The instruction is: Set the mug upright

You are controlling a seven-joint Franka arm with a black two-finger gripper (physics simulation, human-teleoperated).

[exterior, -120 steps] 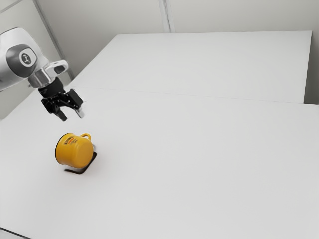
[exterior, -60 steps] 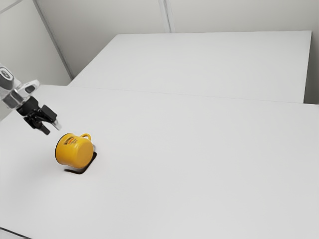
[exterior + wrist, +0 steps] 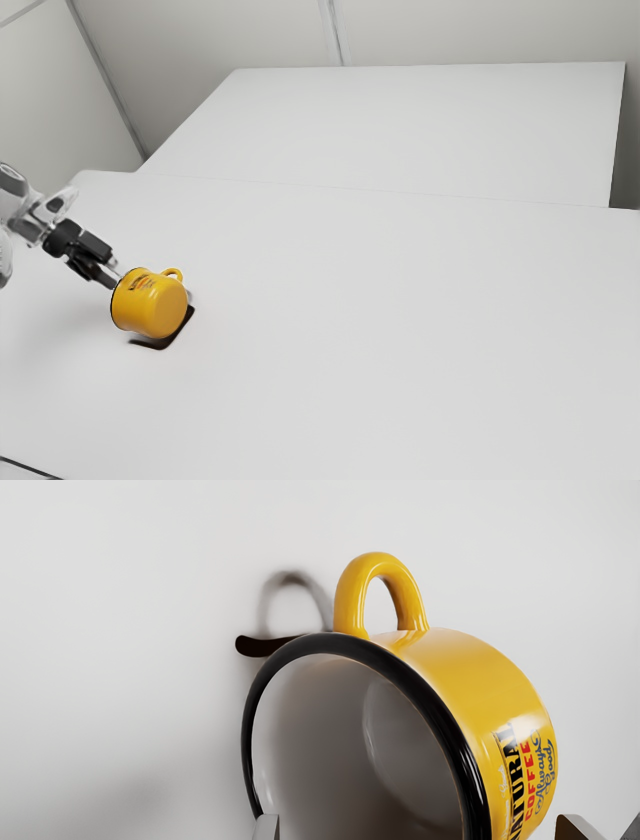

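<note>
Mug [image 3: 150,303] on its side, not upright, lying toward the worktop's [image 3: 400,330] edge at the exterior view's left, well in from the near edge. Leftmost, the gripper [image 3: 116,279] is at its mouth, released, its tips apart and grasping nothing. Next comes the black rim [image 3: 320,642], facing the gripper; a pinch on the wall there, one finger inside, would suit. The body looks like enamel: probably light, stiff, slick and apt to roll. A dark strip [image 3: 150,346] shows beneath. The handle [image 3: 174,273] sticks up and toward the far edge. Rightmost is the base; the long axis runs roughly sideways, mouth to base.
</note>
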